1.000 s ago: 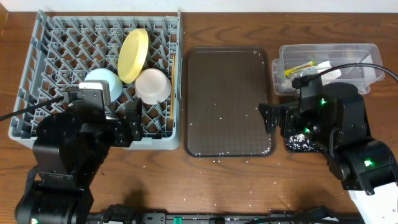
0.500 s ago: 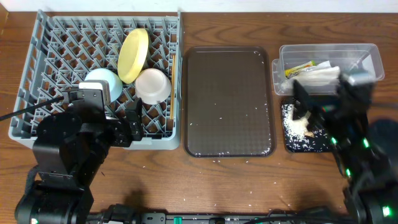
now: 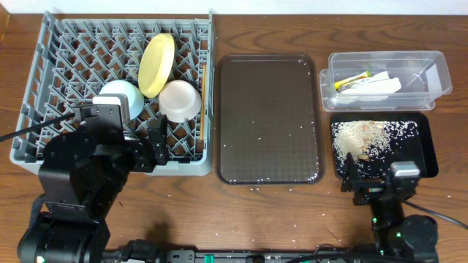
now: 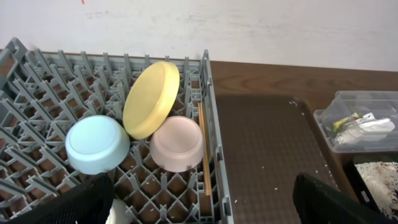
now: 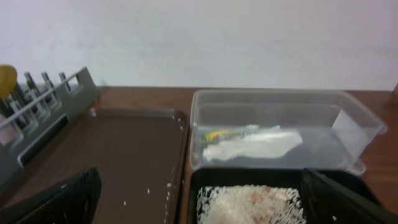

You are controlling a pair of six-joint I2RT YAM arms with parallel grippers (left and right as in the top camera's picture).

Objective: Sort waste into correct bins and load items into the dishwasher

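Observation:
The grey dishwasher rack (image 3: 44,80) holds the yellow plate (image 3: 157,64) on edge, the light blue bowl (image 3: 121,98) and the white bowl (image 3: 180,100) upside down, and the chopsticks (image 3: 202,102) along its right wall. A bit of the white cup (image 4: 118,213) shows by my left finger. My left gripper (image 4: 202,211) hangs open and empty over the rack. The clear tub (image 3: 431,88) contains the napkin (image 3: 376,85) and the wrapper (image 3: 351,80). Rice crumbs (image 3: 365,139) lie in the black tray (image 3: 430,153). My right gripper (image 3: 380,183) stands open and empty just in front of that tray.
The brown serving tray (image 3: 267,120) lies between the rack and the bins, with a few loose grains on it. More grains are scattered on the wooden table (image 3: 292,219) near its front edge. A white wall (image 5: 199,37) rises behind the table.
My right arm has pulled back from above the black tray and tub to the tray's front edge, uncovering the rice pile. The left arm has not moved.

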